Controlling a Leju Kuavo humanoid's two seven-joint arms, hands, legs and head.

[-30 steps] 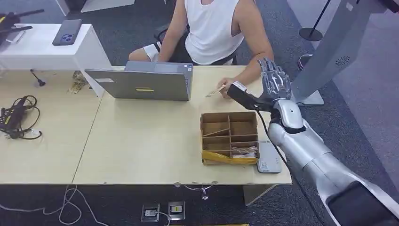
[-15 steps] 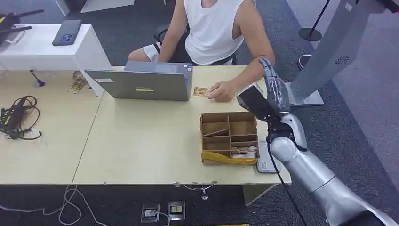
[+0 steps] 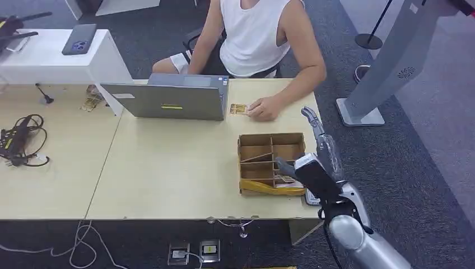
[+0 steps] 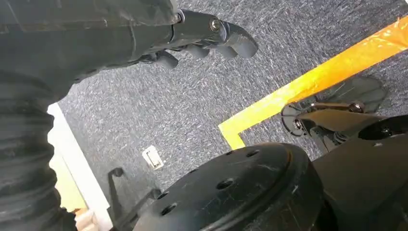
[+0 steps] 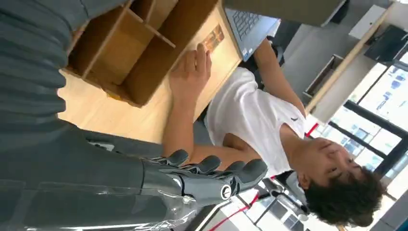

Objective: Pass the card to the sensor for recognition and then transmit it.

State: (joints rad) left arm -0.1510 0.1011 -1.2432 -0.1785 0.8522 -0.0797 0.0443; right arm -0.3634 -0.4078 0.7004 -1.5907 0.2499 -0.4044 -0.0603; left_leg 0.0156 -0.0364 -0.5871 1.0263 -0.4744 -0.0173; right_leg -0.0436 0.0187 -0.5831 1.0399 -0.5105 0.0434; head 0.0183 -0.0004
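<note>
The small orange printed card (image 3: 238, 109) lies on the pale wooden surface (image 3: 168, 168) under the seated person's hand (image 3: 263, 107), so the handover looks complete; the right robot hand (image 3: 320, 140), fingers extended and empty, next likely fetches another from the brown divided cardboard tray (image 3: 273, 162).

Card (image 3: 238, 109): tan-orange, small printed pattern.
Divided box (image 3: 273, 162): brown cardboard, yellow strip along near edge.
Laptop (image 3: 168, 100): grey lid, small yellow label.
Table (image 3: 168, 168): pale wood.
Right hand (image 3: 322, 143): silver-grey, darker fingers.
Left hand (image 4: 202, 36): dark grey.
Person's top (image 3: 252, 33): white, sleeveless.
Carpet (image 4: 192, 106): blue-grey speckle.
Floor tape (image 4: 312, 82): yellow-orange.
Sensor (image 3: 312, 197): light grey.
</note>
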